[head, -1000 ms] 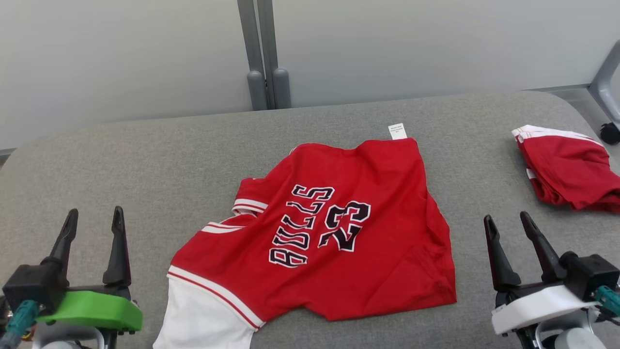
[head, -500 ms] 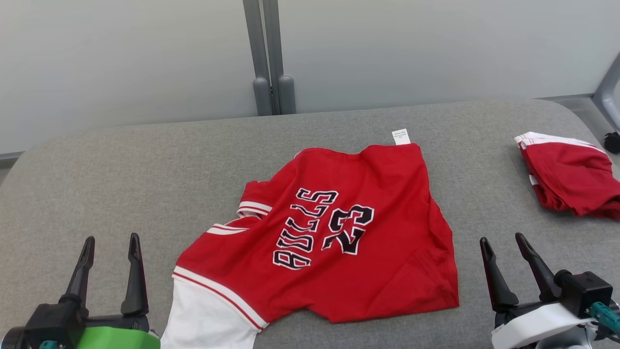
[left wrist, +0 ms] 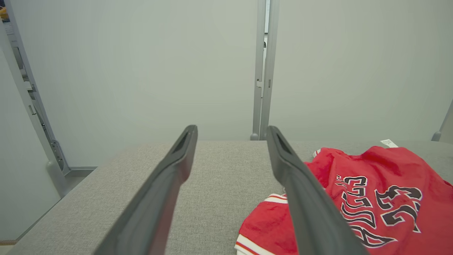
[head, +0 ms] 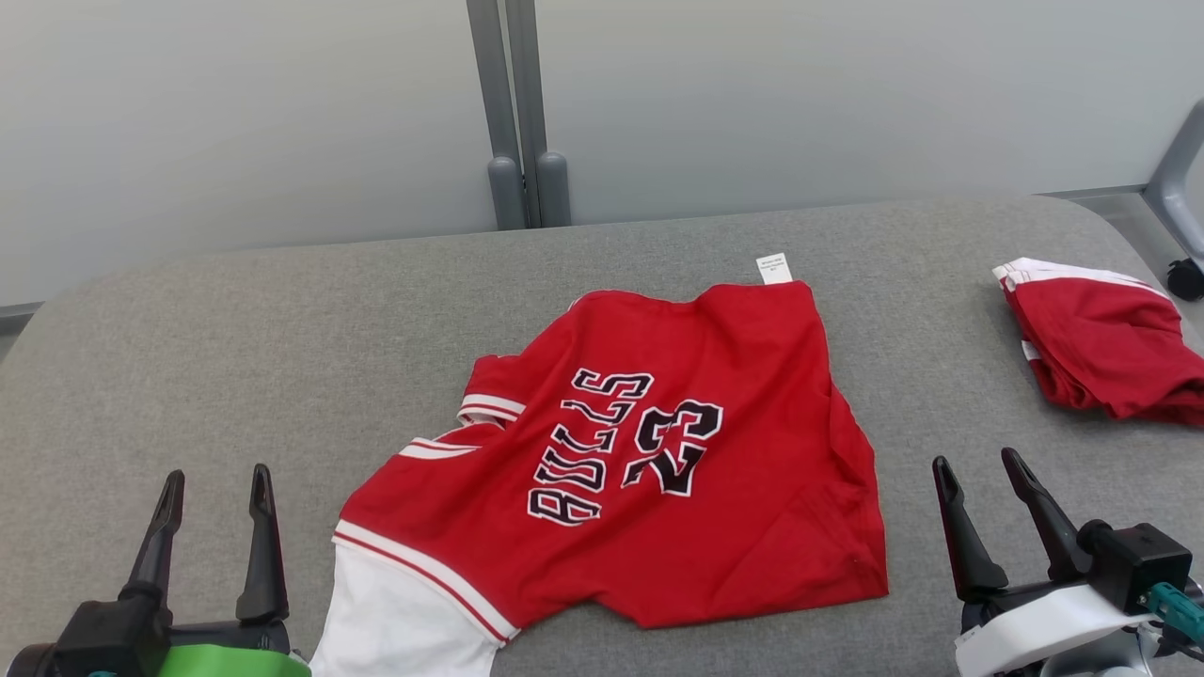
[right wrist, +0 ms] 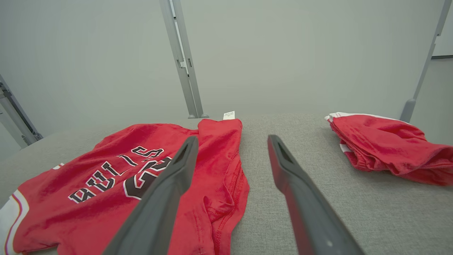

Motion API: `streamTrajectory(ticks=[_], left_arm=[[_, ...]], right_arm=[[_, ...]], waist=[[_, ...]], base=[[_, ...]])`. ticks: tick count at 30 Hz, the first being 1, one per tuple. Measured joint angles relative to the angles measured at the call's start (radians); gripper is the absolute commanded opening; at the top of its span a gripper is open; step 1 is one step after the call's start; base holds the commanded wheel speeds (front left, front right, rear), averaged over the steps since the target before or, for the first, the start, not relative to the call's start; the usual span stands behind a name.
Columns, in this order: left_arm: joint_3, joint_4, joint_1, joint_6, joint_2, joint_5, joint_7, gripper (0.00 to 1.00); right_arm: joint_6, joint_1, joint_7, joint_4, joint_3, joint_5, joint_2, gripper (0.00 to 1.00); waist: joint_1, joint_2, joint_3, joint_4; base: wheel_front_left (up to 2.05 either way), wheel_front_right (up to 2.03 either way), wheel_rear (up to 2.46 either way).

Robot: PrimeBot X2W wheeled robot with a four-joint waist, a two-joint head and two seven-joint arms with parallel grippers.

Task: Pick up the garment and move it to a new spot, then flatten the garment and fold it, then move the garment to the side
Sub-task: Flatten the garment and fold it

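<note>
The jersey [head: 640, 451] lies rumpled on the tabletop [head: 235, 329] between the left gripper [head: 216, 475] and right gripper [head: 976, 461], both spread wide and empty. For a clean lift, each should probably pinch the edge nearest it, low and through all layers.

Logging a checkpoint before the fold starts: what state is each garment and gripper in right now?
red jersey: lying rumpled and unfolded on the grey table, print up, held by neither gripper.
second red garment: loosely bundled near the table's right end.
left gripper: open, empty.
right gripper: open, empty.
</note>
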Motion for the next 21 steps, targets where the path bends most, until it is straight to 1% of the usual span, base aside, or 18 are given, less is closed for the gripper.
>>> streamTrajectory(ticks=[8,10,12,15,17,21], left_arm=[[0.026,0.033,0.008,-0.033,-0.033,0.028,0.0,1.0],[0.022,0.061,0.016,-0.041,-0.035,0.029,0.0,1.0],[0.012,0.084,0.017,-0.05,-0.035,0.027,0.01,1.0],[-0.003,0.121,0.017,-0.062,-0.034,0.01,0.069,1.0],[-0.013,0.151,0.017,-0.067,-0.031,-0.013,0.141,1.0],[-0.041,0.191,0.018,-0.082,-0.021,-0.04,0.275,1.0]], right_arm=[[0.0,-0.011,0.0,0.002,0.006,0.0,-0.005,1.0],[0.0,-0.014,0.004,0.028,0.025,0.007,-0.012,1.0],[0.0,-0.014,0.053,0.067,0.051,0.03,-0.019,1.0],[0.0,-0.021,0.128,0.109,0.097,0.063,-0.035,1.0],[0.0,-0.036,0.186,0.136,0.123,0.091,-0.045,1.0],[0.0,-0.045,0.255,0.163,0.153,0.122,-0.054,1.0]], waist=[[0.0,0.0,-0.002,0.003],[0.0,0.0,-0.001,0.007],[0.0,0.0,0.001,0.012],[0.0,0.0,0.005,0.023],[0.0,0.0,0.01,0.032],[0.0,0.0,0.017,0.051]], base=[[0.0,0.0,0.0],[0.0,0.0,0.0],[0.0,0.0,0.0],[0.0,0.0,0.0],[0.0,0.0,0.0],[0.0,0.0,0.0]])
